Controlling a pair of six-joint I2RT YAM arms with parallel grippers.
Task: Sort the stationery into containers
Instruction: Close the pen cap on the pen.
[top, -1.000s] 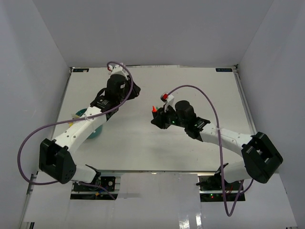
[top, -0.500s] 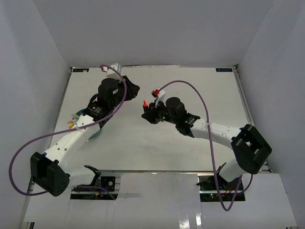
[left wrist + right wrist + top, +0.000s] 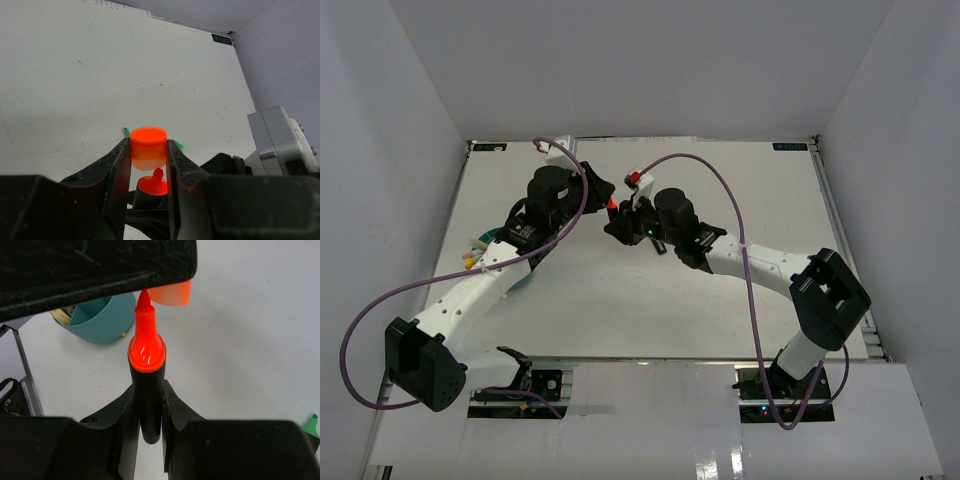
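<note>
My left gripper (image 3: 148,156) is shut on an orange marker cap (image 3: 148,145), its open end towards the marker. My right gripper (image 3: 148,412) is shut on a short black marker (image 3: 147,390) with a bare orange tip (image 3: 144,302). The tip points at the cap (image 3: 172,293) and stands just short of its mouth. In the top view the two grippers (image 3: 598,190) (image 3: 620,222) meet above the table's middle. The teal tub (image 3: 484,240) with pens in it sits at the left, partly under my left arm. It also shows in the right wrist view (image 3: 102,315).
A green marker piece (image 3: 311,425) lies on the table at the right edge of the right wrist view. Small green ends (image 3: 179,146) show behind the cap in the left wrist view. White walls enclose the table (image 3: 720,300) on three sides.
My right arm has carried the marker left and away from me. My left gripper has swung back a little. The orange tip and the cap now nearly touch.
</note>
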